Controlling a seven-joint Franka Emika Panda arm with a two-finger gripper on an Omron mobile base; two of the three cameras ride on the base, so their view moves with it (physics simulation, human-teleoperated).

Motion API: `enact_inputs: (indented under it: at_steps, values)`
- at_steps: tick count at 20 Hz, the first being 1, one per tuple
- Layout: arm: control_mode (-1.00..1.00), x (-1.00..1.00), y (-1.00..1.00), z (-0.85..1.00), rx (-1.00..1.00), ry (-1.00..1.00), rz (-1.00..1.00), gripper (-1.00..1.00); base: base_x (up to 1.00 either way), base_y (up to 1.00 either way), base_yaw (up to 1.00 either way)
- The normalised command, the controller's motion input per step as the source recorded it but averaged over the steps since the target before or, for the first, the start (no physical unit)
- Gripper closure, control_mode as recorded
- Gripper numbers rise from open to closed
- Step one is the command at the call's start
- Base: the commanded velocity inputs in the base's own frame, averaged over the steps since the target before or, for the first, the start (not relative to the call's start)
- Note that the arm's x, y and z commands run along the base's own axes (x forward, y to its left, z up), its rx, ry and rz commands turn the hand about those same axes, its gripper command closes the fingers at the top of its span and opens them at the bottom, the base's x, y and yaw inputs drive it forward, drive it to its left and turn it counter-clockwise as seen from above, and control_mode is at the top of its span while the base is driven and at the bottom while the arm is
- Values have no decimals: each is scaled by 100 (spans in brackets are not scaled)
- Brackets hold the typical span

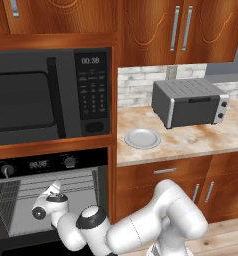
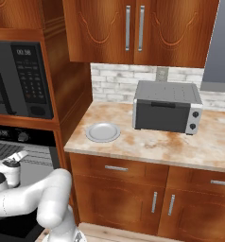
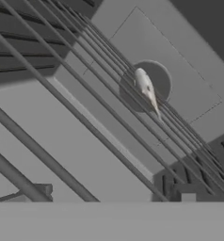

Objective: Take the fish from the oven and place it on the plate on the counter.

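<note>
Reaching into the large black built-in oven (image 1: 51, 195) at the far left, the white arm's two-finger gripper (image 1: 54, 188) has its jaws spread wide, gripping nothing. In the hand view the small silvery-grey fish (image 3: 146, 89) lies on a wire rack (image 3: 104, 94) deep inside. Rightward, the round pale grey plate (image 1: 142, 138) sits on the beige marbled counter (image 1: 191, 140), with the grey boxy toaster oven (image 1: 190, 102) beyond it.
</note>
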Motion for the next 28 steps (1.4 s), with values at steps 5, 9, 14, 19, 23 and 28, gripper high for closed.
enact_inputs:
  at_steps: [5,9,14,19,23,28]
  values:
    - [-100,21,0,-78,2,-9,0,-100,0,0,0]
    - [-100,27,0,-58,6,-5,0,-100,0,0,0]
    - [-100,0,0,-45,9,0,0,100,0,0,0]
    - [-100,-1,0,-42,2,0,0,100,0,0,0]
    - [-100,-24,0,-37,0,12,0,100,0,0,0]
    - [-100,-50,0,-51,0,2,0,100,0,0,0]
